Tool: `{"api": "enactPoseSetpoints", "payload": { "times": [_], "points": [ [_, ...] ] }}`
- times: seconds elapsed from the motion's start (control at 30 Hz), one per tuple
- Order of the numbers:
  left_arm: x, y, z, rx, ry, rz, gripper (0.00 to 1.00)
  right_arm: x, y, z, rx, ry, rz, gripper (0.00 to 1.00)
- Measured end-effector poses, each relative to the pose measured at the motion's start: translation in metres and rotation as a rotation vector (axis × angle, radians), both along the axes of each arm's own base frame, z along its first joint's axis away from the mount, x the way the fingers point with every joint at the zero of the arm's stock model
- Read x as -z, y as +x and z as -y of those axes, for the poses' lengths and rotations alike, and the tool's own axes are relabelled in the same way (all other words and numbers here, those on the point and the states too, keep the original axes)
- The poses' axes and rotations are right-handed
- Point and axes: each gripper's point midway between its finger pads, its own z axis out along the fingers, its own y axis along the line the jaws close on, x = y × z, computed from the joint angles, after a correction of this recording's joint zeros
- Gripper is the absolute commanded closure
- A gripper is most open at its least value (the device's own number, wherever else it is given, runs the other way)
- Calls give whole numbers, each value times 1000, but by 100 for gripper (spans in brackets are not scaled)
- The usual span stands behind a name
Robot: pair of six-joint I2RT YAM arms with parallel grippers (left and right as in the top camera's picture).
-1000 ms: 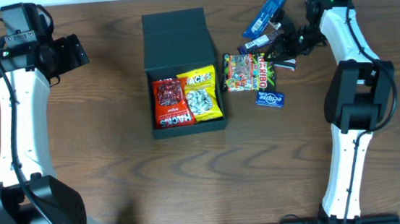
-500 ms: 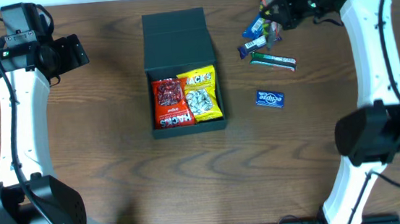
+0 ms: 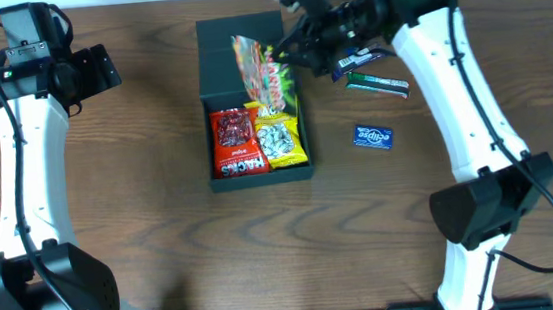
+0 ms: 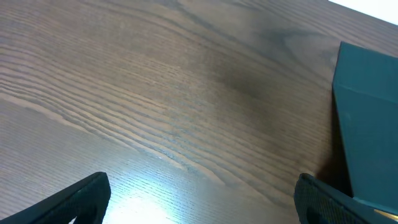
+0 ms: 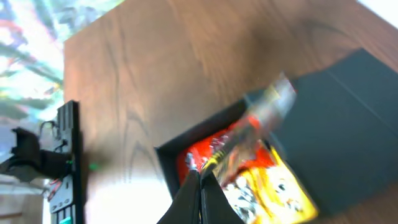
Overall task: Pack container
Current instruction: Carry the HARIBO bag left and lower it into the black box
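The container (image 3: 225, 59) is a dark grey-green box in the middle of the table, its flap lid lying open at the back. Inside it, a red snack packet (image 3: 237, 144) lies beside a yellow one (image 3: 284, 142). My right gripper (image 3: 291, 53) is shut on a colourful gummy packet (image 3: 264, 76), which hangs tilted above the box's far half. In the right wrist view the shut gripper (image 5: 200, 178) pinches the blurred packet (image 5: 256, 132) over the container (image 5: 348, 112). My left gripper (image 3: 100, 70) stands wide open at the far left. In its own view, that gripper (image 4: 199, 202) is over bare wood, with the container (image 4: 368, 124) at the right.
To the right of the box lie a small blue mint pack (image 3: 373, 136), a green bar (image 3: 379, 84) and a dark wrapped bar (image 3: 353, 63) partly under my right arm. The table's far edge runs just behind the lid.
My right arm has swung left from the pile of packets, carrying the gummy packet up and over the container. The left arm has not moved.
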Motion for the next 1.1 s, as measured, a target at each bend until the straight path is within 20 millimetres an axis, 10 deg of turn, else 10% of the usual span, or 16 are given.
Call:
{"api": "enactPoseSetpoints", "payload": {
  "times": [0.37, 1.1],
  "points": [
    [-2, 2, -2, 17, 21, 7, 5, 5, -23, -34, -111, 51, -43, 98],
    [-2, 3, -2, 17, 23, 10, 5, 88, -17, -69, -197, 127, -302, 99]
  ]
}}
